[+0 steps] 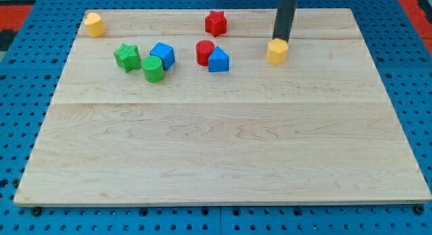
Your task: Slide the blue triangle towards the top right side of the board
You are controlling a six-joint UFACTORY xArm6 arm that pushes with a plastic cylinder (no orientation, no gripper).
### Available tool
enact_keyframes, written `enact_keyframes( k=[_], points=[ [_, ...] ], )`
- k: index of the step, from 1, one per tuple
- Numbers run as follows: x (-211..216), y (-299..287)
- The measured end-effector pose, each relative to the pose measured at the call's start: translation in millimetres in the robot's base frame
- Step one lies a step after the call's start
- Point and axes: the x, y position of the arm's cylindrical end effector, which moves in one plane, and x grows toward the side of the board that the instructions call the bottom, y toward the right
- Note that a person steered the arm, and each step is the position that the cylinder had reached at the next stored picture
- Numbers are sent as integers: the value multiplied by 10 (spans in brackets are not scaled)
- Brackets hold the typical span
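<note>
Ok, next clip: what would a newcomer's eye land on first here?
First, the dark rod coming down from the view's top right, my tip right behind a yellow block. Then the colourful cluster at upper left of the board: the blue triangle touching a red cylinder.

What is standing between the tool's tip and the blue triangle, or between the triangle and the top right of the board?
The yellow block lies partly between my tip and the blue triangle. The yellow block, just under my tip, sits on the triangle's way toward the top right of the board. The red cylinder touches the triangle's left, off that way.
</note>
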Motion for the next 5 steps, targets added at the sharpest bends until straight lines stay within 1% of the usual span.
enact_keyframes(
  k=[1, 2, 3, 4, 5],
  points=[
    [652, -205],
    [938, -922],
    [815, -1470],
    [769, -1664],
    [494, -1480]
  ],
)
